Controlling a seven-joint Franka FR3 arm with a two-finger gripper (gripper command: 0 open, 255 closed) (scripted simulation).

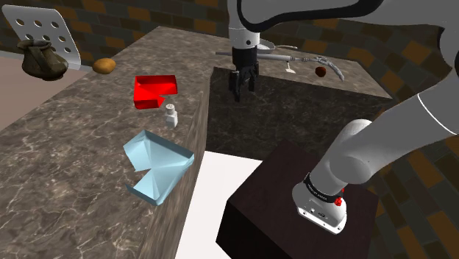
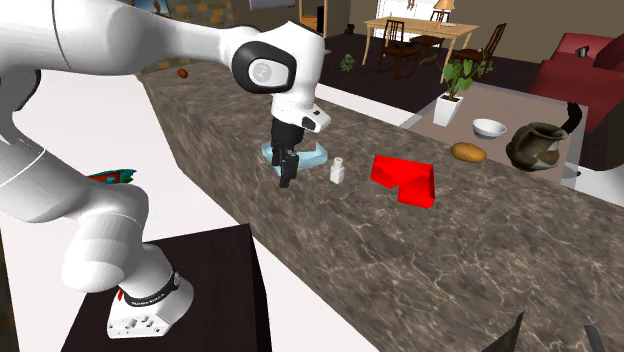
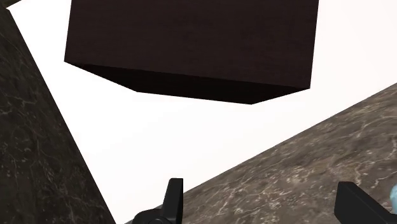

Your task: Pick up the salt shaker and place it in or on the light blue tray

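Veined brown stone-look counter (image 1: 81, 140) runs up the shoulder view's left; your dark box stand (image 1: 272, 195) sits lower right. Nearest on the counter is the light blue tray (image 1: 158, 165), shallow, square and angular. Behind it stands the salt shaker (image 1: 171, 114), small, white, upright, touching nothing. Next back is a glossy red tray (image 1: 156, 90). The gripper (image 1: 240, 92) hangs up-right of the shaker, well apart, by the counter's edge. In the wrist view you see its fingers (image 3: 173, 198) spread wide with nothing between them. Farthest, upper left, is a brown potato-like lump (image 1: 104, 65).
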